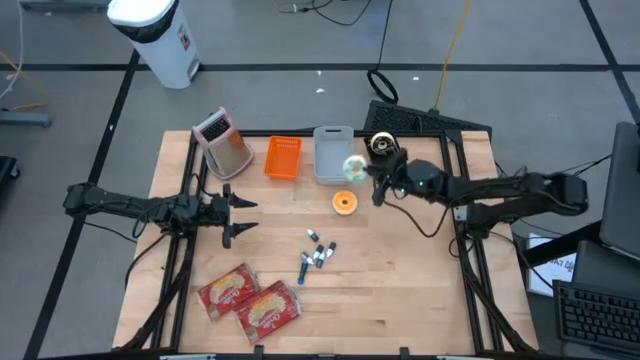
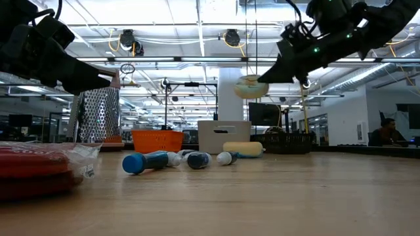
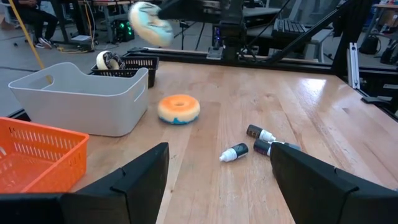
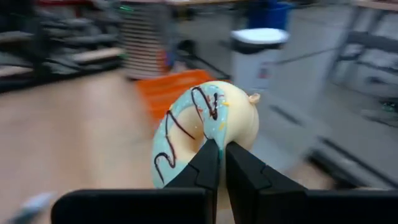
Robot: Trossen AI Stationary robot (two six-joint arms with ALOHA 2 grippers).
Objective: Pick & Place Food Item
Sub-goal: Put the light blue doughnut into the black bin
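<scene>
Packets (image 1: 250, 302): two red food packets lie side by side at the near edge of the table (image 1: 400, 300), left of centre; in the low view they show as a red mass at the near left (image 2: 39, 172)
Bottles (image 1: 317, 254): a loose cluster of small dropper bottles lies near the table's middle, one with a blue cap nearest; in the left wrist view three of them sit just right of centre (image 3: 258, 143)
Left gripper (image 1: 235, 215): at the table's left side, pointing right, roughly level, fingers spread wide with nothing between them; it waits there well apart from the bottles
Orange donut (image 1: 344, 203): lies flat on the wood beyond the bottles, right of centre, just near of the grey bin; orange icing with a blue streak on its near rim (image 3: 178, 109)
Right gripper (image 1: 372, 178): reaches in from the right, raised above the table; the jaws are pinched tight on the rim of the blue donut
Blue donut (image 1: 352, 169): held in the air, clear of the table, over the near right corner of the grey bin; pale blue icing with dark drizzle lines on a cream base (image 4: 202, 127); in the low view it hangs high above the bin (image 2: 249, 86)
Grey bin (image 1: 332, 153): far centre, handle slot in its wall
Orange basket (image 1: 282, 158): just left of the grey bin
Grater (image 1: 222, 143): metal, stands left of the orange basket
Black basket (image 1: 390, 145): right of the grey bin, holds a roll-shaped object I cannot identify
</scene>
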